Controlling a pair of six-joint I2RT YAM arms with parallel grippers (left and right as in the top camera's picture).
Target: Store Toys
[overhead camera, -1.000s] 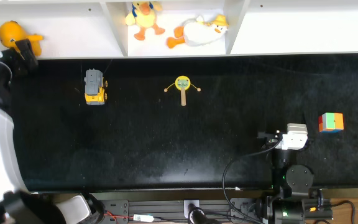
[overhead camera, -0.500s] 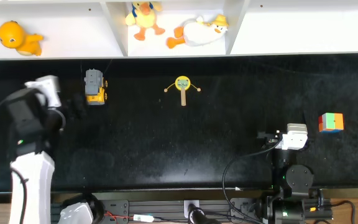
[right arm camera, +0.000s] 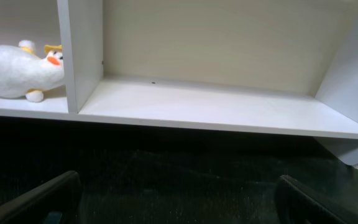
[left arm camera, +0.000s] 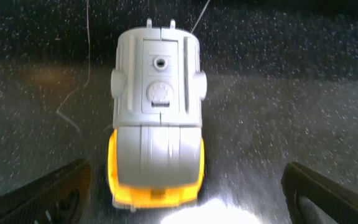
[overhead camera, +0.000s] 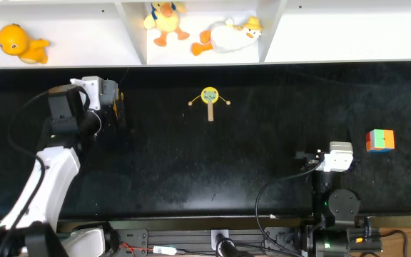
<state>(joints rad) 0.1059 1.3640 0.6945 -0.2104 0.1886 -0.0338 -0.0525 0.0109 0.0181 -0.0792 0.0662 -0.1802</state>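
A grey and yellow toy truck (left arm camera: pixel 157 124) stands on the black mat, and my left gripper (left arm camera: pixel 185 202) is low over it, open, with one finger on each side of it. From above, the left gripper (overhead camera: pixel 109 106) covers most of the truck at the mat's back left. A small drum rattle (overhead camera: pixel 210 98) lies at the back middle and a coloured cube (overhead camera: pixel 379 140) at the right. My right gripper (overhead camera: pixel 332 157) rests open near the front right, facing the shelf.
A white shelf (overhead camera: pixel 205 57) runs along the back. An orange duck (overhead camera: pixel 20 41) sits in its left compartment. A yellow duck (overhead camera: pixel 165 20) and a white plush goose (overhead camera: pixel 228 36) share the middle one. The goose (right arm camera: pixel 20 71) also shows in the right wrist view.
My left arm has swung from the orange duck at the left shelf compartment across to the toy truck. The duck stays in the shelf. The right arm has not moved.
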